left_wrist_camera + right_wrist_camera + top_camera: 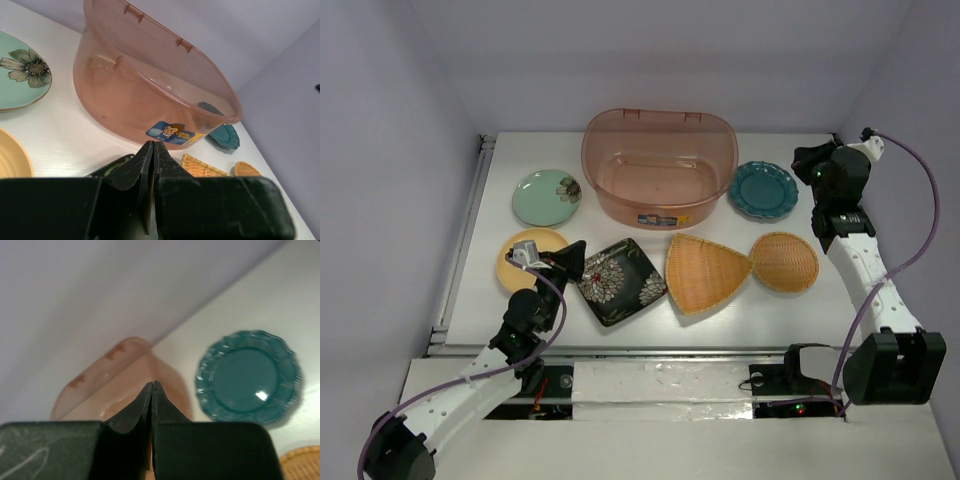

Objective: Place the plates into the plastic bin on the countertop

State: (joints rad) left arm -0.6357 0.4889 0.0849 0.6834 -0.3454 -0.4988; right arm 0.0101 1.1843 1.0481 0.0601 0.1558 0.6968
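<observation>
A flat white countertop (800, 315) with a metal rail (460, 240) down its left edge sits between plain pale-lilac walls. The glossy, translucent pinkish-brown rounded plastic bin (620, 200) stands mid-back. Around it on the countertop lie a mint green floral round plate (547, 196) and a smooth yellow round plate (508, 268) near the left edge. A black square floral plate (620, 280), woven triangular plate (705, 270) and woven round plate (784, 261) are nearer the front, and a teal scalloped round plate (763, 190) is right of the bin. The left gripper (152, 145) and right gripper (152, 385) are pinched closed and hold nothing.

The blue label (172, 133) on the plastic bin (115, 95) bears a cartoon monkey, lettering unreadable.
</observation>
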